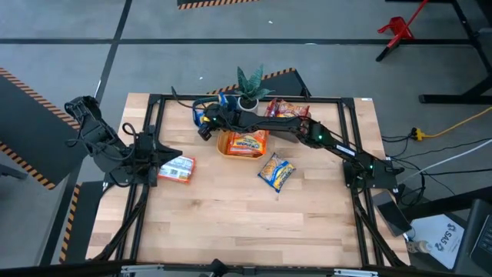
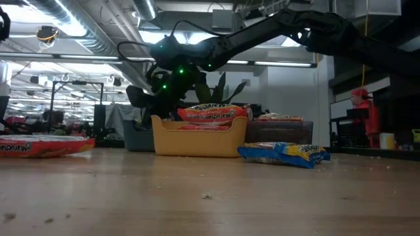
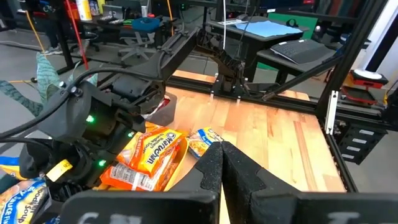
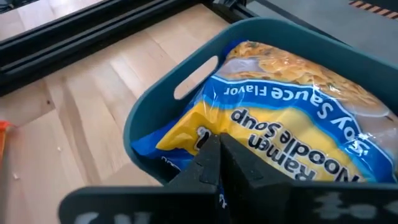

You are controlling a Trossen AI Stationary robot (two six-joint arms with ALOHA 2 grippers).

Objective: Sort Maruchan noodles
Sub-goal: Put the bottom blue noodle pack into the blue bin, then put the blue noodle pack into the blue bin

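Grey floor (image 1: pixel 69 31) with striped hazard tape (image 1: pixel 31 86); fluorescent ceiling lights (image 2: pixel 72 26) overhead.

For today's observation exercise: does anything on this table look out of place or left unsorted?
Yes. Two noodle packets lie loose on the table outside any bin: a yellow-and-blue packet right of the orange bin, lying askew, and a red-and-white packet near the left edge. The orange bin looks heaped.

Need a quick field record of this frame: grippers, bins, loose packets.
right gripper: shut, over the teal plastic bin, above a yellow-and-blue ramen packet lying in it
left gripper: shut, empty, parked at the table's left
orange bin: holds orange packets
loose on table: yellow-and-blue packet; red-and-white packet
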